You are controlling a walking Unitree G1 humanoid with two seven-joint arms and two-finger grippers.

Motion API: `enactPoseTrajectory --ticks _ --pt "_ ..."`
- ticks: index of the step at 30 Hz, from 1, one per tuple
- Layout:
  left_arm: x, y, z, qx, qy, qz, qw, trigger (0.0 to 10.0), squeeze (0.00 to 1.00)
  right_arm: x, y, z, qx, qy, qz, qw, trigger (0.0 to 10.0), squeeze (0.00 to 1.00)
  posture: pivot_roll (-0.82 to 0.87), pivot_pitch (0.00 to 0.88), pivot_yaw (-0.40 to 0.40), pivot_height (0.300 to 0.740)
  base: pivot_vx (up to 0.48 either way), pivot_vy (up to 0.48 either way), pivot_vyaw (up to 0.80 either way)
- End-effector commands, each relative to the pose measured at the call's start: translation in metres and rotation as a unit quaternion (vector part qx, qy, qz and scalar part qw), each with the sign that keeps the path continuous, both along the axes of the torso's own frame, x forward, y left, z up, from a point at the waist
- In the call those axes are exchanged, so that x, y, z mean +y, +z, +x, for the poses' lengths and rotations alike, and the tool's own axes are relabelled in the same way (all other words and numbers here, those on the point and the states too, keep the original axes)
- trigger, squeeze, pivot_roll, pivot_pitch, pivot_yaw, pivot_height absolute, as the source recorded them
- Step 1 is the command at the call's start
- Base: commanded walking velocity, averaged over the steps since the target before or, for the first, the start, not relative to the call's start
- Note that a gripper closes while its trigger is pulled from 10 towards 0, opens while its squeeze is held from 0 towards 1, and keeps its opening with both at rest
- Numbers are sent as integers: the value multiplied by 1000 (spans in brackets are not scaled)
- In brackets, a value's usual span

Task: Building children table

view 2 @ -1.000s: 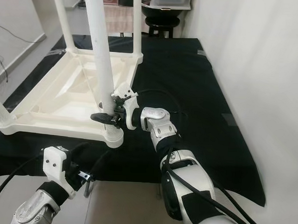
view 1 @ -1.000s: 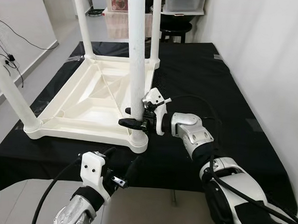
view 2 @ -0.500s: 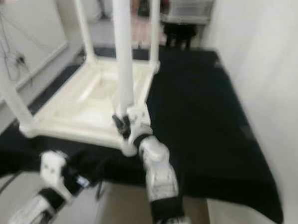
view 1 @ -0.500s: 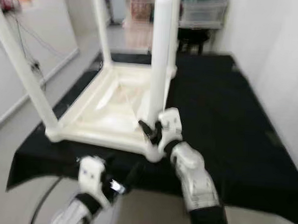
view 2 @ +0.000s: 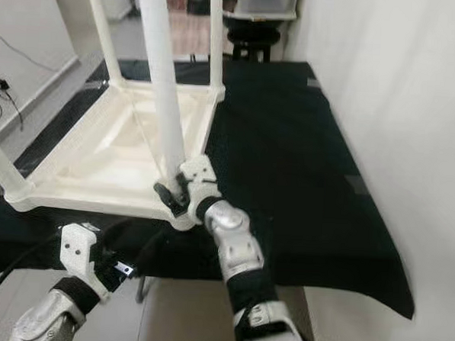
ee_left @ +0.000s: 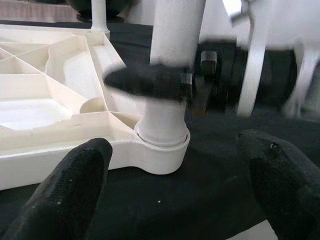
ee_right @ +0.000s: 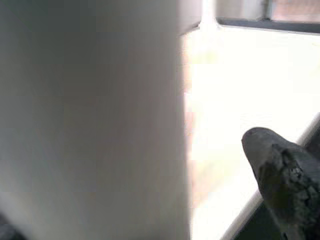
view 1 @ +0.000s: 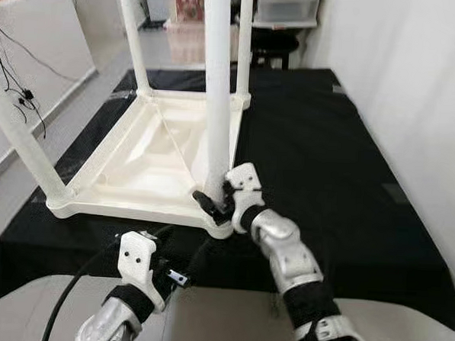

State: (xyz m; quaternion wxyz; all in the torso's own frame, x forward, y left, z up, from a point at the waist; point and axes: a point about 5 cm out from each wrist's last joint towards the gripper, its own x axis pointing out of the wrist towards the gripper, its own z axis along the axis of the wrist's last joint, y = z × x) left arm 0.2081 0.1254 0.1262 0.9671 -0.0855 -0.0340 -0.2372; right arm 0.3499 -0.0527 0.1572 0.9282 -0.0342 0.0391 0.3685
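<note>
Swung round since a second ago, right gripper (view 1: 213,203) sits open around the upright leg (view 1: 217,86) low at the upturned table's (view 1: 148,147) near corner; left gripper (view 1: 179,253) waits open below.

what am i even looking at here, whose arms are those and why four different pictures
These are a humanoid robot's own arms, seen from cameras on its head and wrists. The two wide pictures come from its head, looking down; the two close-ups look along each gripper's black fingers. A white children's table lies upside down on a black cloth, legs pointing up. The right gripper has its fingers around the base of the nearest leg, close to its socket. The left gripper hangs open just in front of that corner, holding nothing. A dark stool stands beyond the cloth.
</note>
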Motion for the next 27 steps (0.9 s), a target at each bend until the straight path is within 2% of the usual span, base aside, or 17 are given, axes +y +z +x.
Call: enactPoseTrajectory --ticks 1,2,3,4,5,6,7,12,13,14,20,27 --pt "2 -5 0 12 5 0 1000 10000 0 8 9 1 -3 41 18 999 10000 914 7 55 36 740 0 0 0" --pt "2 -5 0 12 5 0 1000 10000 0 8 9 1 -3 41 18 999 10000 914 7 55 36 740 0 0 0" --pt "2 -5 1 12 4 0 1000 10000 0 9 12 2 -4 117 13 993 10000 0 8 52 34 740 0 0 0" --pt "2 -5 2 11 4 0 1000 10000 0 7 13 5 -2 165 -1 986 10000 0 15 46 27 740 0 0 0" --pt "1 -5 2 11 4 0 1000 10000 0 5 14 7 0 195 -10 981 10000 0 15 46 27 740 0 0 0" --pt "1 -5 2 11 4 0 1000 10000 0 5 14 7 0 195 -10 981 10000 0 15 46 27 740 0 0 0" --pt "0 -5 4 9 6 -1 1000 10000 0 2 15 11 9 236 -24 971 10000 0 19 40 17 740 0 0 0" --pt "-2 -4 4 7 7 -2 1000 10000 0 0 16 16 25 250 -31 967 10000 0 22 39 10 740 0 0 0" --pt "-3 -4 4 7 8 -2 1000 10000 0 0 18 17 30 252 -27 967 4667 0 24 41 6 740 0 0 0" --pt "-4 -4 4 6 8 -3 1000 10000 0 -1 20 18 33 255 -17 966 0 0 27 40 2 740 0 0 0" --pt "-6 -3 4 5 7 -5 1000 10000 0 -5 26 20 28 259 2 965 0 0 14 44 4 740 0 0 0" --pt "-7 -3 4 5 5 -8 1000 10000 0 -22 24 22 8 235 13 972 0 0 6 50 6 740 0 0 0"
